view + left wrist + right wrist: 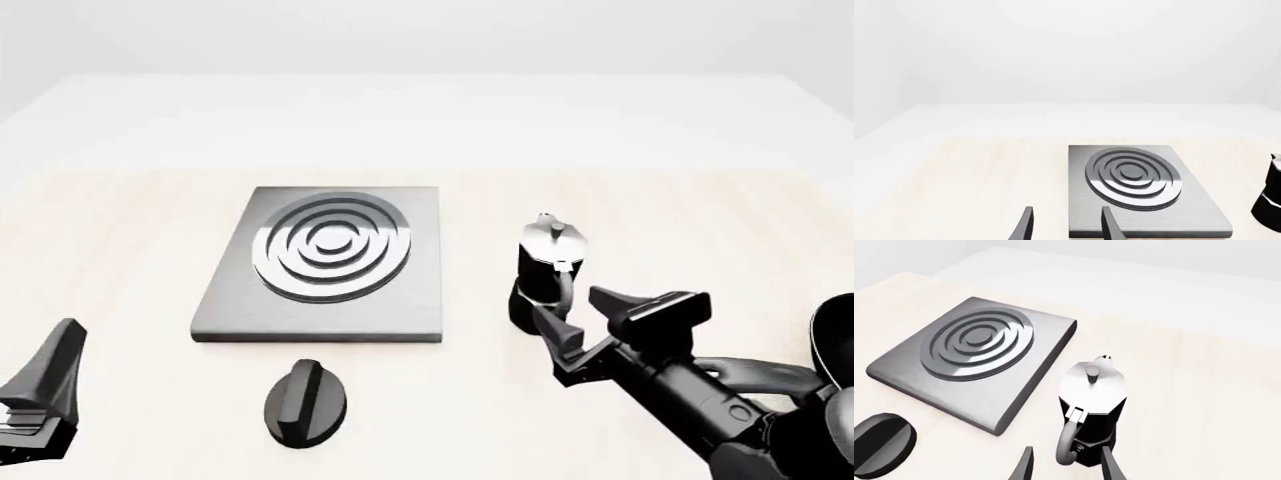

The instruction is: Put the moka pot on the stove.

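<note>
The moka pot (547, 268), black with a silver lid, stands upright on the table just right of the stove (327, 262), a grey plate with silver rings. My right gripper (589, 314) is open, close behind the pot on the near side. In the right wrist view its fingertips (1110, 466) flank the lower end of the moka pot (1091, 407), whose curved handle faces the gripper (1067, 469); the stove (974, 357) lies beyond. My left gripper (48, 385) is open at the near left, its fingers (1026, 226) short of the stove (1134, 187). The moka pot (1271, 194) shows at that view's edge.
A black oval knob (306, 400) lies on the table in front of the stove, also seen as the knob (881, 442) in the right wrist view. A dark rounded object (835, 345) sits at the far right edge behind my right arm.
</note>
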Tool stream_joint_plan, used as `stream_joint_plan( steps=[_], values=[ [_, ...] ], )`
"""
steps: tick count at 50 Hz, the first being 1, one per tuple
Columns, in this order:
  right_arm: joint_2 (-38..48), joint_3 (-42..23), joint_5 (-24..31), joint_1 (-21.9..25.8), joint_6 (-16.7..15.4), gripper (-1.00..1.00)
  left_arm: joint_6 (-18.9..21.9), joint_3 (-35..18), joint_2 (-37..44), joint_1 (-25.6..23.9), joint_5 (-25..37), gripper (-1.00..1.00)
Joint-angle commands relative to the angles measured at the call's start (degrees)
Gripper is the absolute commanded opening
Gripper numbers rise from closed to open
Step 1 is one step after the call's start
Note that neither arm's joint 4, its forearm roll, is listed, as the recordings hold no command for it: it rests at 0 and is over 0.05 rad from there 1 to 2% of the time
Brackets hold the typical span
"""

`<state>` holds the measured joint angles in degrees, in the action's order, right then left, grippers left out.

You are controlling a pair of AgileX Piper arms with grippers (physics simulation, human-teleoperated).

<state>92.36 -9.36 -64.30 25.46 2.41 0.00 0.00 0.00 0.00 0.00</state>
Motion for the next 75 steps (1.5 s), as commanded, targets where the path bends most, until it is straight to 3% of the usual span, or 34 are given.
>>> stream_joint_plan(
  steps=[1, 45, 46, 66, 75],
  values=[
    [2.13, 0.15, -2.04, -0.23, 0.26, 1.00, 0.00, 0.00, 0.00, 0.00, 0.00, 1.00],
    [5.44, -1.04, -3.60, -0.03, 1.26, 1.00, 0.00, 0.00, 0.00, 0.00, 0.00, 1.00],
    [3.07, -0.09, -3.30, 0.60, 1.71, -1.00, 0.00, 0.00, 0.00, 0.00, 0.00, 1.00],
    [2.78, 0.07, -3.32, 0.77, 1.78, -1.00, 0.00, 0.00, 0.00, 0.00, 0.00, 1.00],
    [-1.85, 0.29, 0.25, 1.83, 0.94, -1.00, 0.00, 0.00, 0.00, 0.00, 0.00, 1.00]
  ],
)
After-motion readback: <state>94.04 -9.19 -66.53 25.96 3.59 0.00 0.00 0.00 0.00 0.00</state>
